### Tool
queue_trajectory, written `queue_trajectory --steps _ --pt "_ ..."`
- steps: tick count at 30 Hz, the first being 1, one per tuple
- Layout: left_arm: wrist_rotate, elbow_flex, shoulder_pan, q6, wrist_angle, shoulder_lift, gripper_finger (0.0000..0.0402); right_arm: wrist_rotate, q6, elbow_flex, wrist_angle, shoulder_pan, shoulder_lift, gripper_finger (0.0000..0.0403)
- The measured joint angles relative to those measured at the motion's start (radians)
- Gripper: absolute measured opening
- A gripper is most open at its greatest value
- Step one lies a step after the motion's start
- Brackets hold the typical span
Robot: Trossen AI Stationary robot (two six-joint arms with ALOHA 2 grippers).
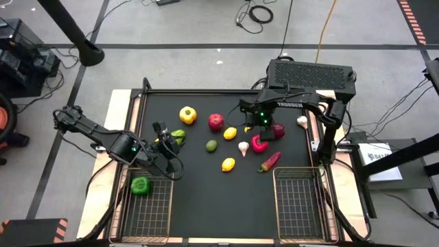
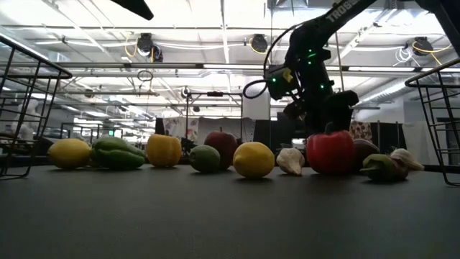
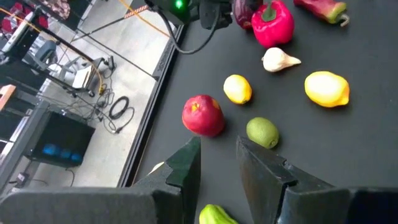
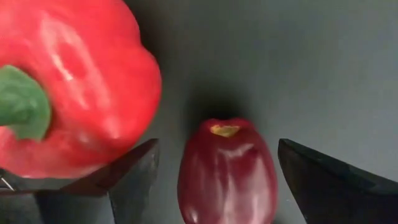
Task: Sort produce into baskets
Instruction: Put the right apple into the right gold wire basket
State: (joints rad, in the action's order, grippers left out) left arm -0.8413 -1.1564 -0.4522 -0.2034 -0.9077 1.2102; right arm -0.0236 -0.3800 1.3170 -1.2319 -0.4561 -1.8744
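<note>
The produce lies loose on the black mat. My right gripper (image 4: 217,146) points down, open, with one finger on each side of a dark red apple (image 4: 227,171). A gap shows on both sides. A pink-red pepper (image 4: 74,87) sits close beside one finger. My left gripper (image 3: 217,146) hangs open and empty above a green pepper (image 1: 177,136) at the mat's left. Between the arms lie a red apple (image 1: 215,122), a yellow pepper (image 1: 187,115), two lemons (image 1: 230,133) (image 1: 228,165), a lime (image 1: 211,145), a garlic bulb (image 1: 243,147) and a chili (image 1: 270,161).
Two wire baskets stand at the near edge. The left one (image 1: 130,206) holds a green pepper (image 1: 140,185); nothing shows in the right one (image 1: 278,206). Another garlic bulb (image 1: 302,121) lies by the mat's right rim. A lemon (image 2: 70,153) lies beside the loose green pepper.
</note>
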Motion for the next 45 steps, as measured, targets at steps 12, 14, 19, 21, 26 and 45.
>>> queue_trajectory --steps 12,14,19,21,26,45 --pt "0.000 0.000 0.000 0.000 0.000 0.000 0.0112 0.002 -0.006 0.000 -0.016 0.000 -0.066 0.0324" --pt "0.000 0.000 0.000 0.000 0.000 0.000 0.0112 0.002 -0.007 0.000 -0.019 0.000 -0.079 0.0318" --pt "0.000 0.000 0.000 0.000 0.000 0.000 0.0112 0.007 -0.014 0.000 -0.030 0.000 -0.098 0.0297" --pt "0.000 0.000 0.000 0.000 0.000 0.000 0.0112 0.007 -0.013 0.000 -0.029 0.000 -0.100 0.0287" --pt "0.000 0.000 0.000 0.000 0.000 0.000 0.0112 0.006 -0.010 0.000 -0.028 0.000 -0.100 0.0266" --pt "0.000 0.000 0.000 -0.001 0.000 0.000 0.0112 -0.004 0.070 0.000 -0.071 0.000 -0.100 0.0239"
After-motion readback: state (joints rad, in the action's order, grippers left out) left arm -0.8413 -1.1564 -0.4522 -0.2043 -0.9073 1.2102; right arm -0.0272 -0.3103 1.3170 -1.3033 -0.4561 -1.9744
